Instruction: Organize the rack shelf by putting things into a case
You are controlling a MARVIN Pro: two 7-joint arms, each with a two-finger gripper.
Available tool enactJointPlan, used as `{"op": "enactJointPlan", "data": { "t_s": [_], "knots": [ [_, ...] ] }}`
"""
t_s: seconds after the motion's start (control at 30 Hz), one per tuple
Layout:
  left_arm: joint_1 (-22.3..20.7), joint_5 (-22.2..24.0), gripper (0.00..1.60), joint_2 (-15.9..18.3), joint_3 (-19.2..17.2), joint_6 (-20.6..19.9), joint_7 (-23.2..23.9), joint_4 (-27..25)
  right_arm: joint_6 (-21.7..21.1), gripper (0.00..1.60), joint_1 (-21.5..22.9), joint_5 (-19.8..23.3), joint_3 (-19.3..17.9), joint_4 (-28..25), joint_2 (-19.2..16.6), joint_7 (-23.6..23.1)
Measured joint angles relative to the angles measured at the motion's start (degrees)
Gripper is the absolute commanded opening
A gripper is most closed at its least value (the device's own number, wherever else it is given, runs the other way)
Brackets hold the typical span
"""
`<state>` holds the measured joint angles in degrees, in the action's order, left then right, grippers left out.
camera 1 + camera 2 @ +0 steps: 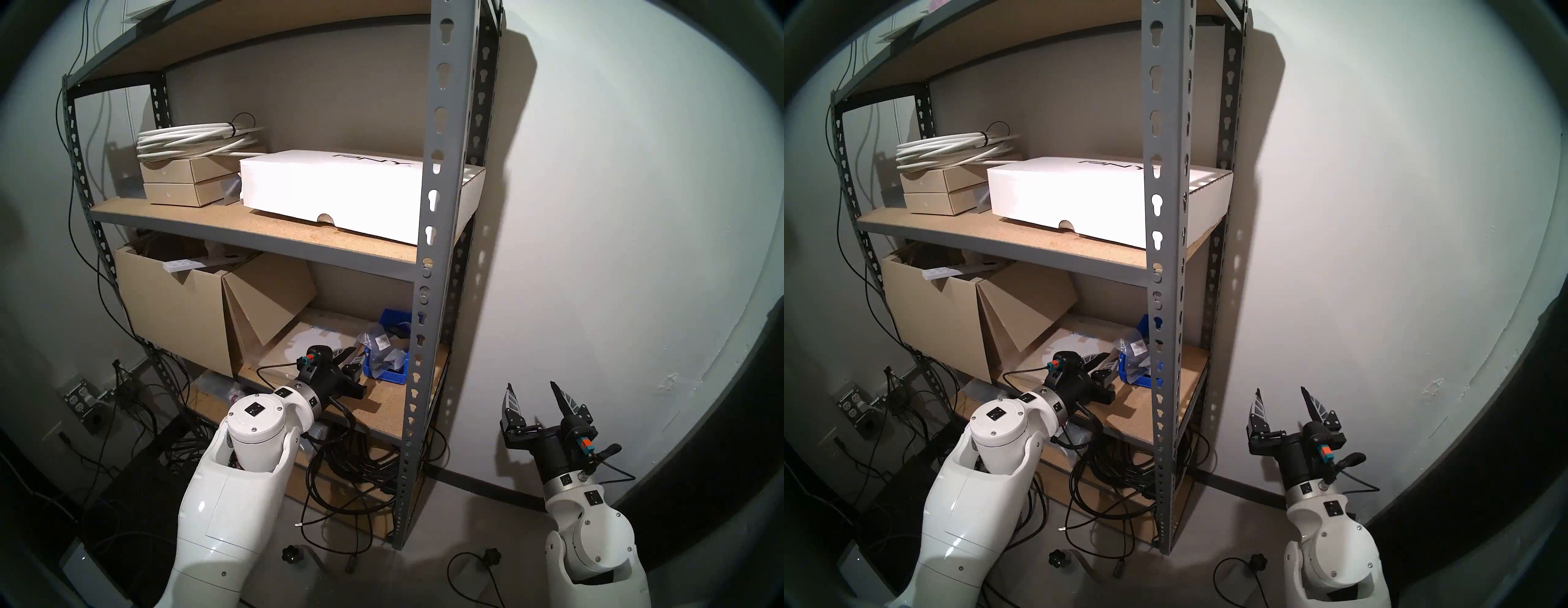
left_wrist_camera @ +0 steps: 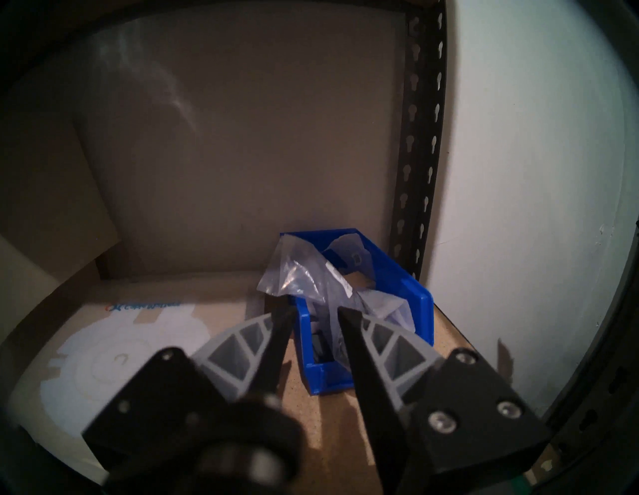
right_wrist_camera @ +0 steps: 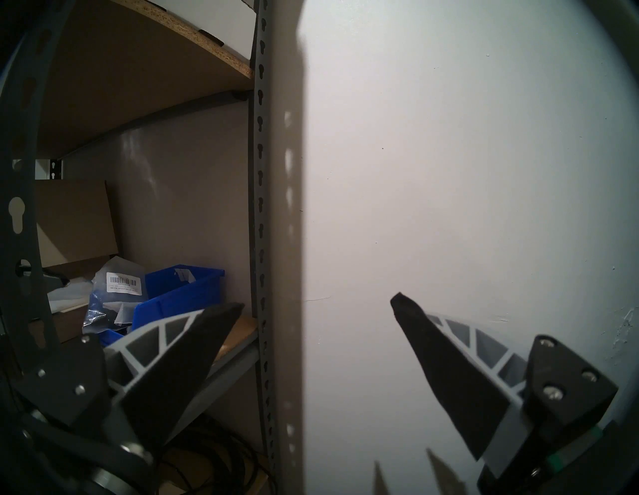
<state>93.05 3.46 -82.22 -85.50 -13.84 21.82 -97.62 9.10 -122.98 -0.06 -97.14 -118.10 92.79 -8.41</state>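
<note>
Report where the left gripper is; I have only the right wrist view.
Observer: The left gripper is at the near end of the blue bin. Its fingers are apart, and part of a clear bag that spills over the bin's wall lies between the tips.
Operator: Say what lies left of the bin.
Observer: A flat cardboard box with a white circle printed on it lies on the shelf board.
Operator: Check inside the bin.
Observer: Something dark shows at its near end, under the plastic.
</note>
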Motion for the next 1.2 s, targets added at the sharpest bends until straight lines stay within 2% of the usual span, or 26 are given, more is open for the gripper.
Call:
{"op": "enactJointPlan", "data": {
  "t_s": [0.2, 0.27, 0.3, 0.33, 0.47, 1.2],
  "knots": [
    [-0.6, 0.0, 0.98, -0.4, -0.2, 0.5, -0.6, 2.3, 0.0, 1.60, 0.0, 0.0, 0.0, 0.0, 0.0, 0.0],
    [-0.7, 0.1, 1.04, -0.5, -0.2, 0.6, -0.7, 2.6, 0.0, 1.60, 0.0, 0.0, 0.0, 0.0, 0.0, 0.0],
    [-0.8, 0.1, 1.15, -0.6, -0.2, 0.7, -0.8, 2.7, 0.0, 1.60, 0.0, 0.0, 0.0, 0.0, 0.0, 0.0],
    [-1.0, 0.2, 1.15, -0.7, -0.2, 0.7, -0.9, 2.8, 0.0, 1.60, 0.0, 0.0, 0.0, 0.0, 0.0, 0.0],
    [-1.5, 0.5, 1.03, -1.0, -0.2, 0.8, -1.2, 3.3, 0.0, 1.60, 0.0, 0.0, 0.0, 0.0, 0.0, 0.0],
    [-6.2, 0.8, 1.03, -2.2, 1.7, 1.8, -3.3, 10.4, 0.0, 1.60, 0.0, 0.0, 0.0, 0.0, 0.0, 0.0]
  ]
}}
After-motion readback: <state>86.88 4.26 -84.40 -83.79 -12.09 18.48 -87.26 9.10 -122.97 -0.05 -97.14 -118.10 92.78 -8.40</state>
